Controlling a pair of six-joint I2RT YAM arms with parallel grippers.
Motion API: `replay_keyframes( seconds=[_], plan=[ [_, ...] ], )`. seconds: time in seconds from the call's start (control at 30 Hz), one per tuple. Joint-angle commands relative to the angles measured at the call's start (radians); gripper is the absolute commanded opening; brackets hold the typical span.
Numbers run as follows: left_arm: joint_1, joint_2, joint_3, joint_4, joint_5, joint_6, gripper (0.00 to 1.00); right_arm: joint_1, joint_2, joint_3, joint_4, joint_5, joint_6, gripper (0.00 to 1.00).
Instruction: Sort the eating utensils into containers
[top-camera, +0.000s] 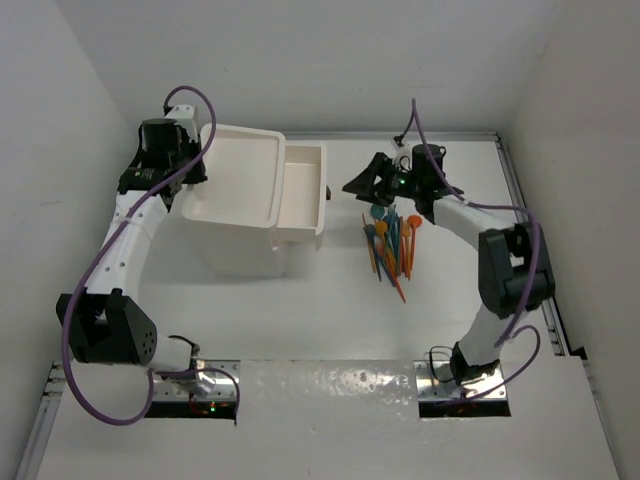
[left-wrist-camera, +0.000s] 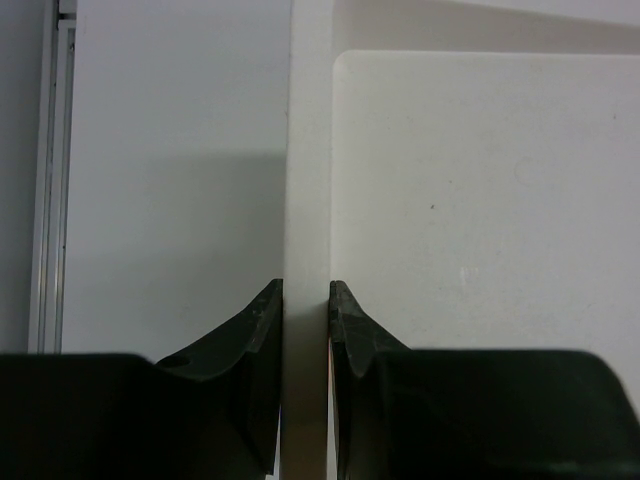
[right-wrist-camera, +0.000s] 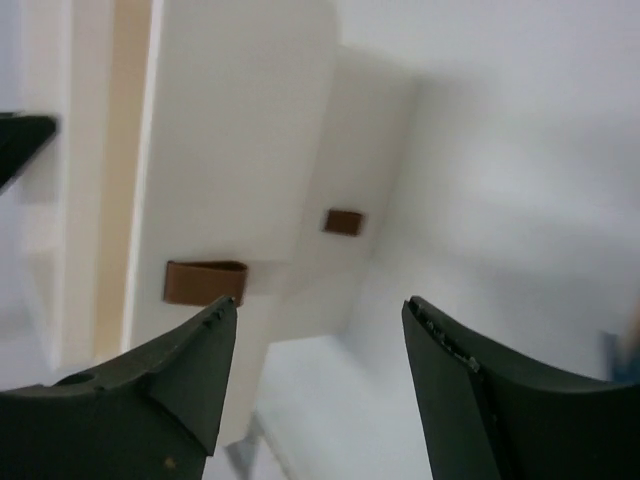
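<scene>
The white drawer unit (top-camera: 240, 175) stands left of centre, its top drawer (top-camera: 305, 190) pulled out to the right. My left gripper (top-camera: 193, 180) is shut on the left rim of the unit's tray-like top; in the left wrist view the rim (left-wrist-camera: 306, 150) runs between the fingers of the left gripper (left-wrist-camera: 306, 292). My right gripper (top-camera: 354, 186) is open and empty just right of the open drawer. In the right wrist view its gripper (right-wrist-camera: 320, 320) faces the drawer fronts, with one brown knob (right-wrist-camera: 205, 281) by the left fingertip and a second knob (right-wrist-camera: 343, 222) farther off. The utensils (top-camera: 392, 243) lie in a pile below the right gripper.
White walls enclose the table on the left, back and right. A metal rail (top-camera: 525, 215) runs along the right edge. The arm bases (top-camera: 205, 385) stand at the near edge.
</scene>
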Motion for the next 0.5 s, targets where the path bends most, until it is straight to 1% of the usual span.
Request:
replay_keyframes(
  seconds=[0.0, 0.03, 0.07, 0.13, 0.17, 0.2, 0.27, 0.33, 0.47],
  plan=[
    [0.01, 0.0, 0.021, -0.01, 0.035, -0.024, 0.08, 0.0, -0.178, 0.125, -0.46, 0.348, -0.353, 0.67],
    [0.01, -0.003, 0.023, -0.01, 0.038, -0.025, 0.09, 0.0, -0.201, 0.122, -0.504, 0.431, -0.375, 0.66],
    [0.01, -0.005, 0.023, -0.008, 0.041, -0.028, 0.11, 0.0, -0.223, 0.112, -0.534, 0.511, -0.391, 0.62],
    [0.01, -0.011, 0.021, -0.005, 0.05, -0.028, 0.12, 0.0, -0.273, 0.082, -0.597, 0.654, -0.424, 0.56],
    [0.01, -0.012, 0.023, -0.003, 0.049, -0.03, 0.13, -0.001, -0.281, 0.051, -0.614, 0.761, -0.432, 0.53],
    [0.01, -0.014, 0.024, -0.003, 0.05, -0.031, 0.14, -0.001, -0.284, 0.039, -0.63, 0.804, -0.437, 0.48],
    [0.01, -0.015, 0.027, -0.003, 0.055, -0.037, 0.14, -0.003, -0.275, -0.002, -0.657, 0.869, -0.432, 0.42],
    [0.01, -0.017, 0.027, -0.002, 0.061, -0.042, 0.15, -0.006, -0.261, -0.029, -0.659, 0.878, -0.408, 0.42],
    [0.01, -0.017, 0.026, 0.006, 0.079, -0.042, 0.17, -0.011, -0.183, -0.049, -0.664, 0.882, -0.392, 0.41]
  ],
)
